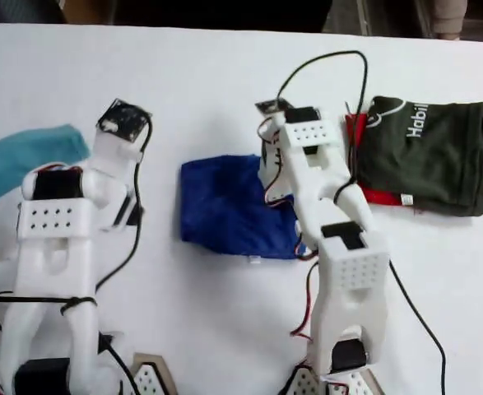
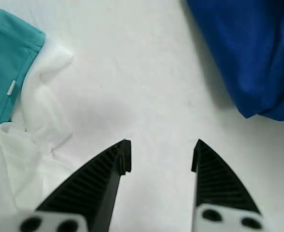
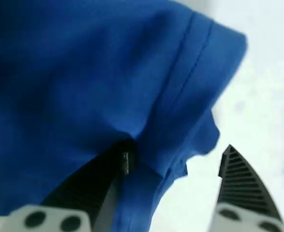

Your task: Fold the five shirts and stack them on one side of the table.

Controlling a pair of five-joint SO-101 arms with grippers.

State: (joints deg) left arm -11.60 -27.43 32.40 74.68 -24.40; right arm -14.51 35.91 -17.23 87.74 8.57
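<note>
Lying rumpled, loosely folded blue shirt [image 1: 225, 212]

White table [image 1: 225, 66], dark beyond it.

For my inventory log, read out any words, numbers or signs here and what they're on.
White lettering on the dark green shirt: cut off at the fold, no whole word reads.
Small tags on the teal shirt, the blue shirt and by the red shirt: too small to read.
</note>
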